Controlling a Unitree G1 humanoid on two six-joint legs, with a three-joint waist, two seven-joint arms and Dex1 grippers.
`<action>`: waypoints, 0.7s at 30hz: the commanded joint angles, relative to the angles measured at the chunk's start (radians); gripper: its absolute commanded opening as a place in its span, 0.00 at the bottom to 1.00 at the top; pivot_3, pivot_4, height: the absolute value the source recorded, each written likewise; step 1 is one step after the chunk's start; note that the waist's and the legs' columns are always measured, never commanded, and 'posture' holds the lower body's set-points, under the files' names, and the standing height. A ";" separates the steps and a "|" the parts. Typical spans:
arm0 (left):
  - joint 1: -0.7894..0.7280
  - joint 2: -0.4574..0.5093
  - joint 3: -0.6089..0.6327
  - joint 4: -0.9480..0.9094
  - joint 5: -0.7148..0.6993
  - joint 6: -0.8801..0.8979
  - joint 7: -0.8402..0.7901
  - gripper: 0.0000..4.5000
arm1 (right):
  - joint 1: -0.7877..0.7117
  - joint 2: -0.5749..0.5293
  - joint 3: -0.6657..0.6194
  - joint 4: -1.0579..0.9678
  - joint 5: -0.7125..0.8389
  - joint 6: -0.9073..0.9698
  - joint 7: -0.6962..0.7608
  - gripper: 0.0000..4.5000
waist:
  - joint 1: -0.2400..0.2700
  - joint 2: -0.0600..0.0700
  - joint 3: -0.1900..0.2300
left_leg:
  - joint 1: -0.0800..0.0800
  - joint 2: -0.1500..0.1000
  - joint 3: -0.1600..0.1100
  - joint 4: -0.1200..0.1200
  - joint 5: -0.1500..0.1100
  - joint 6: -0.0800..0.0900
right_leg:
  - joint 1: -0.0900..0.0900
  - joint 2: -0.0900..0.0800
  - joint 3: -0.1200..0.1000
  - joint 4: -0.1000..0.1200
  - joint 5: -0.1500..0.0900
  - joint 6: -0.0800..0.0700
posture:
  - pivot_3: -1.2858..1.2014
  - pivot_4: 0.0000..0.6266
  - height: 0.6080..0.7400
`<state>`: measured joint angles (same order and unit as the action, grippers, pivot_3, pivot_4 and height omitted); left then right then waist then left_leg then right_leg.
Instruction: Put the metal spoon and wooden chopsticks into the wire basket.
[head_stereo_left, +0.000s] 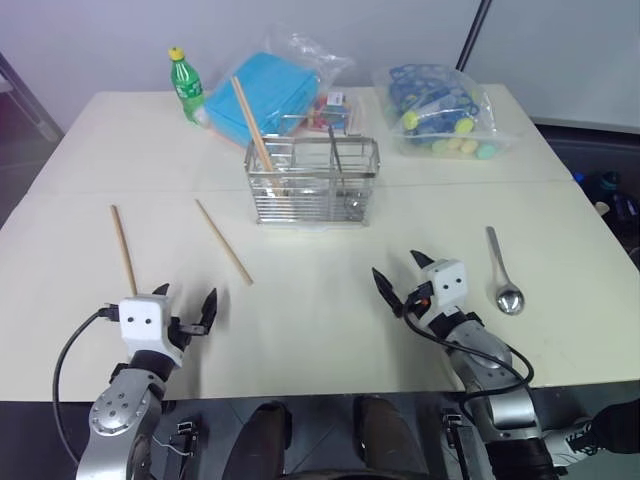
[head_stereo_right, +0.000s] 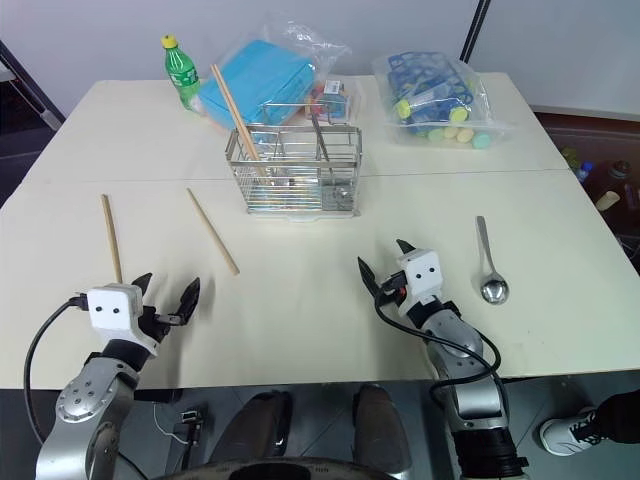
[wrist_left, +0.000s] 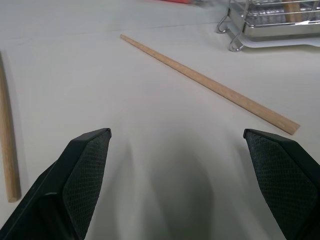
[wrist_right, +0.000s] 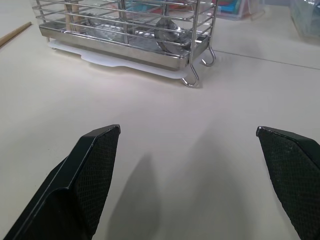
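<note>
Black textured fingers of the right gripper (head_stereo_left: 408, 280) stand spread wide and empty, held low over the table near its front edge, pointing ahead toward the basket. Left gripper (head_stereo_left: 185, 308) likewise wide open, nothing between its fingers.

Metal spoon (head_stereo_left: 503, 272) lies flat on the table just outboard of the right gripper, to its right and slightly ahead. Long axis runs roughly fore-aft: bowl at the near end, about level with the gripper, handle pointing away toward the far edge. Right arm is clearly the nearer one; judged next move for it is a short sideways shift, then a pinch across the slim handle.

Two loose wooden chopsticks on the left side. One (head_stereo_left: 123, 248) lies to the left of the left gripper's fingers, near end beside the left finger, axis close to fore-aft. The other (head_stereo_left: 223, 241) lies ahead and inboard, angled so its far end leans left. Left arm is nearer to both.

Wire basket (head_stereo_left: 312, 181) stands upright further ahead, between the two arms and well apart from each. It already holds two chopsticks (head_stereo_left: 253, 126) leaning out of its left compartment, plus a metal utensil in the right compartment.

Table (head_stereo_left: 320, 300): pale, smooth, matt. At its far edge: green bottle (head_stereo_left: 185, 86), bagged blue item (head_stereo_left: 265, 95), bagged coloured items (head_stereo_left: 440, 108). Grey floor beyond.
</note>
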<state>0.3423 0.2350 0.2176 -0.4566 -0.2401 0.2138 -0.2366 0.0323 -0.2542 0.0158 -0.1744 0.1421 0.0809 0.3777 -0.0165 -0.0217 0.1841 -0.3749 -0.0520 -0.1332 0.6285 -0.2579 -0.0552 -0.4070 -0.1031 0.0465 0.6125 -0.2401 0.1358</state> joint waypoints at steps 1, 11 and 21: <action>-0.004 -0.004 0.003 -0.056 -0.008 -0.003 0.006 0.99 | -0.013 0.009 0.002 -0.021 0.004 -0.018 -0.001 1.00 | 0.000 0.000 0.000 | 0.000 0.000 0.000 0.000 0.000 0.000 | 0.000 0.000 0.000 0.000 0.000 0.000 | 0.52 0.24 1.00; -0.016 -0.001 0.000 -0.073 -0.004 0.024 0.013 0.99 | -0.018 0.009 -0.001 -0.015 0.005 -0.021 0.000 1.00 | 0.002 0.000 0.000 | 0.000 0.000 0.000 0.000 0.000 0.000 | 0.000 0.000 0.000 0.000 0.000 0.000 | 0.52 0.24 1.00; -0.025 0.005 -0.006 -0.085 -0.003 0.045 0.018 0.99 | -0.010 0.008 -0.002 -0.016 0.005 -0.027 0.002 1.00 | 0.002 0.000 0.000 | 0.000 0.000 0.000 0.000 0.000 0.000 | 0.000 0.000 0.000 0.000 0.000 0.000 | 0.52 0.24 1.00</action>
<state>0.3193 0.2321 0.2100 -0.4943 -0.2473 0.2584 -0.2186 0.0235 -0.2532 0.0170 -0.1738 0.1418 0.0802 0.3803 -0.0142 -0.0217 0.1841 -0.3750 -0.0520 -0.1333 0.6285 -0.2579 -0.0552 -0.4070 -0.1031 0.0465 0.6125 -0.2401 0.1359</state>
